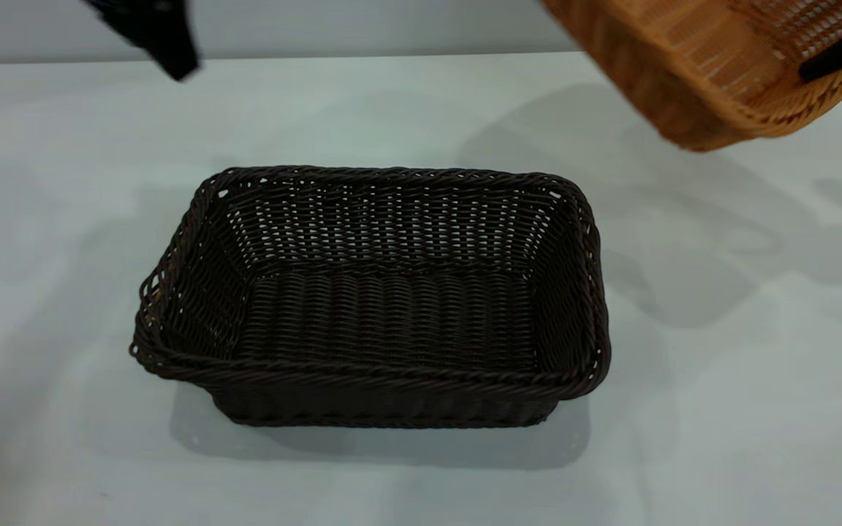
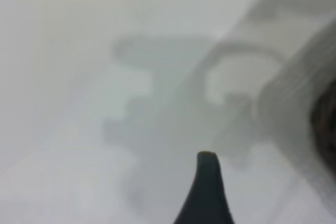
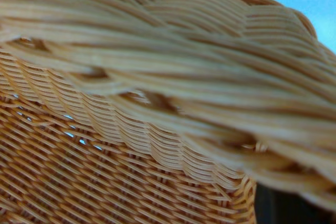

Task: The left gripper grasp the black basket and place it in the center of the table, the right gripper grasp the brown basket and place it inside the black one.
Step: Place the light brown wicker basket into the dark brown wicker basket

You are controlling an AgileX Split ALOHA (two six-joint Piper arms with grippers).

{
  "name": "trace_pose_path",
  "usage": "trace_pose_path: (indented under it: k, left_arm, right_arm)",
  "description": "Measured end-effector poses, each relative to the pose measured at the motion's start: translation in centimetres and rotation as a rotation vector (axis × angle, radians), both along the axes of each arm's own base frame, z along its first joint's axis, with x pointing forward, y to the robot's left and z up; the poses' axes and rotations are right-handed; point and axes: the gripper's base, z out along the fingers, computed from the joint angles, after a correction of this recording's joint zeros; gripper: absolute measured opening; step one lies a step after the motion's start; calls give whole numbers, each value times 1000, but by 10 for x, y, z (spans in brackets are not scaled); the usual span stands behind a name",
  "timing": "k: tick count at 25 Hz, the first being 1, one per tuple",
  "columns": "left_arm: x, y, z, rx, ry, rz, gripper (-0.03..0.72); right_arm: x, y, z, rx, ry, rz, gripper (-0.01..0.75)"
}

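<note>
One black basket [image 1: 373, 299] sits empty at the centre of the white table [image 1: 750, 409], bare tabletop on every side. One brown basket [image 1: 713, 66] hangs tilted at upper right, off the table, its rim clamped by the right gripper [image 1: 841, 55]. The left gripper [image 1: 154, 33], upper left, is blurred; its finger state cannot be told.

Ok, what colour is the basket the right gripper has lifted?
Orange-tan woven wicker; the brown basket shows best in the exterior view.
</note>
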Motion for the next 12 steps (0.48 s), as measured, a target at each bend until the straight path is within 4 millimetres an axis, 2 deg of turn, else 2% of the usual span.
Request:
trace_pose_path:
  k: [3, 6, 12]
  left_arm:
    - [8, 33, 2, -81, -15, 139, 546]
    - [13, 55, 4, -168, -25, 256, 547]
    - [15, 82, 5, -239, -30, 368, 547]
  right_arm:
    - [-2, 31, 0, -23, 47, 116, 82]
    - [-5, 66, 0, -17, 72, 236, 82]
    - [-16, 124, -2, -39, 151, 390, 82]
